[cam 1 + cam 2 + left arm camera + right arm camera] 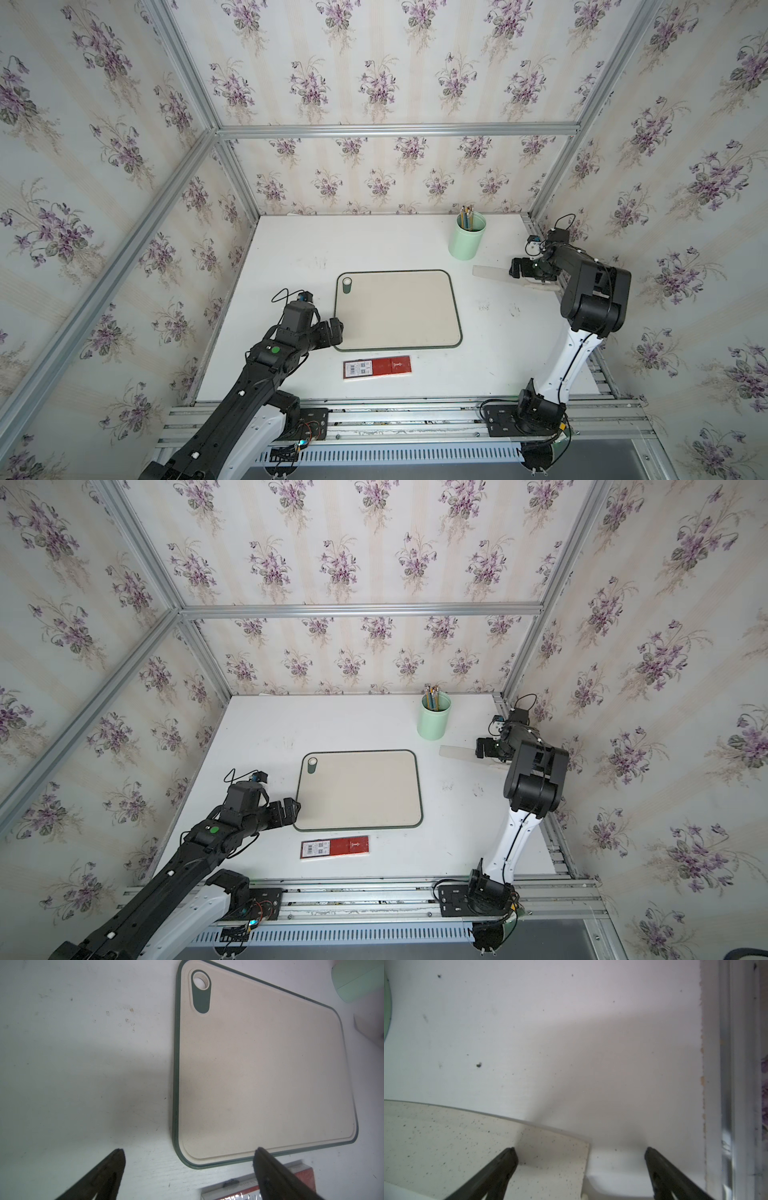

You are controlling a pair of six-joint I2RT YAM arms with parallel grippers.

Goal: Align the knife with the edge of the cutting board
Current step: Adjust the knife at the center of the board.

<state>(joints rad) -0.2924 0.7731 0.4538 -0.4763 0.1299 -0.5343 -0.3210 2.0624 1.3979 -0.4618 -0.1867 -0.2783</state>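
Your left arm (pixel 249 374) looms closest. Its left gripper (pixel 189 1152) hangs wide and empty at the near left corner of the cutting board (pixel 399 309), well apart from the knife (pixel 490 272). On the white table (pixel 291 257), that knife lies off the board, to its right, with bare surface between blade tip and rim. Its long axis runs across the table, blade toward the board and handle toward the aluminium rail (pixel 737 1084). That puts it roughly square to the board's nearest edge, so you will likely need to turn it. Your right gripper (pixel 579 1150) is far nearer: its jaws are spread wide over the junction of blade and handle, clamping nothing. Watch the mint pencil cup (pixel 466 243) just beyond the blade, and the red-and-white box (pixel 377 367) crowding the board's near edge.
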